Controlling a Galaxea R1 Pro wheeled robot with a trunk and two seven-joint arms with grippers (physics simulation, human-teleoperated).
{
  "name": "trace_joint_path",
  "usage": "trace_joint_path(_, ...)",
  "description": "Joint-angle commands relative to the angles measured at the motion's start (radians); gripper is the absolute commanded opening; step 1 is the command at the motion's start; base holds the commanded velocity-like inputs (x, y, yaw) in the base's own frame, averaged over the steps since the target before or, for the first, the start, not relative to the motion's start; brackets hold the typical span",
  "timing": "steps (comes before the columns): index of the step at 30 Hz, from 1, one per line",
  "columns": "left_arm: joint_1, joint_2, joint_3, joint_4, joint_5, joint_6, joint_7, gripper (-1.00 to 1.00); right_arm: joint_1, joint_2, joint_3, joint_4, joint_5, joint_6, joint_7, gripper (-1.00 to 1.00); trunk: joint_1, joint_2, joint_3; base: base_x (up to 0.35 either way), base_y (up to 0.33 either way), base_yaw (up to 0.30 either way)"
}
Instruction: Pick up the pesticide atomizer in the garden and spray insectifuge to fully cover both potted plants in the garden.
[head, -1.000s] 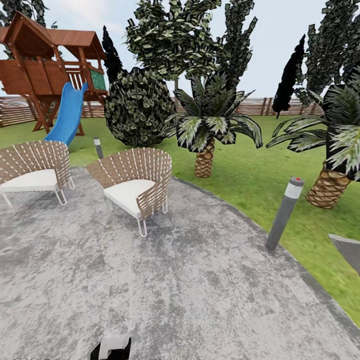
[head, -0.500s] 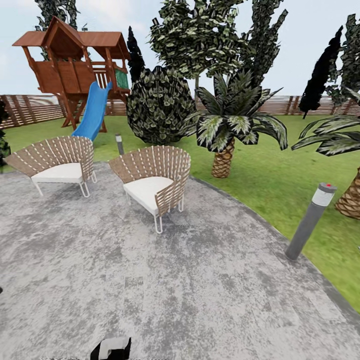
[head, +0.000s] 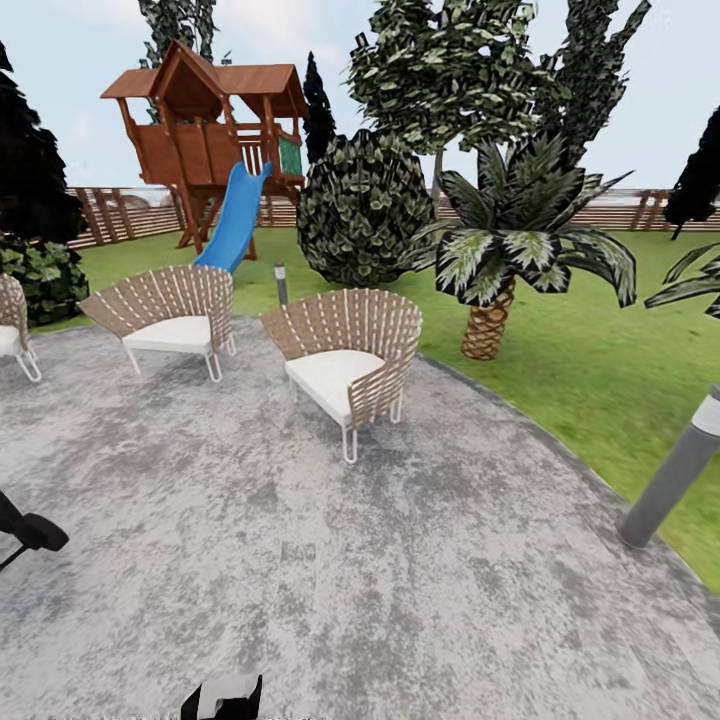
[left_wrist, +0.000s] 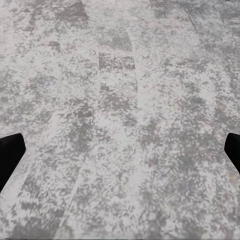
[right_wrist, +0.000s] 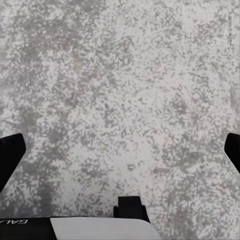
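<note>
I am standing on the round grey paved patio (head: 420, 570) of the garden, with green lawn (head: 600, 350) to the right and a brown slatted fence (head: 115, 215) far behind. The pesticide atomizer and the potted plants are out of view. My left gripper (left_wrist: 120, 155) is open, its dark fingertips (left_wrist: 9, 157) wide apart over bare paving. My right gripper (right_wrist: 120, 155) is open too, above the same speckled stone, with nothing between its fingers (right_wrist: 10, 155). A dark piece of something on the patio pokes in at the head view's left edge.
Two wicker chairs with white cushions (head: 350, 355) (head: 172, 312) stand ahead on the patio; a third (head: 8, 325) is cut by the left edge. A grey bollard light (head: 670, 475) marks the patio's right rim. Beyond are a palm (head: 500, 270), a round bush (head: 365, 205) and a playhouse with blue slide (head: 235, 215).
The whole picture has shifted right, so the camera has turned left. The third chair, a dark hedge and a piece of something dark on the patio have come into view at the left.
</note>
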Motion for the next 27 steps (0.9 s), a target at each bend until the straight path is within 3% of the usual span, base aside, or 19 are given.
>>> trace_joint_path(1, -0.001, 0.000, 0.000, 0.001, 0.006, -0.003, -0.001, 1.00, 0.000, 0.000, -0.001, 0.000, -0.001, -0.003, -0.001, 1.00, 0.000, 0.000, -0.001, 0.000, 0.000, 0.260)
trace_joint_path(27, -0.001, 0.000, 0.000, 0.001, 0.006, -0.003, -0.001, 1.00, 0.000, 0.000, 0.001, 0.000, 0.007, -0.001, -0.002, 1.00, 0.000, 0.000, -0.009, 0.000, 0.000, 0.271)
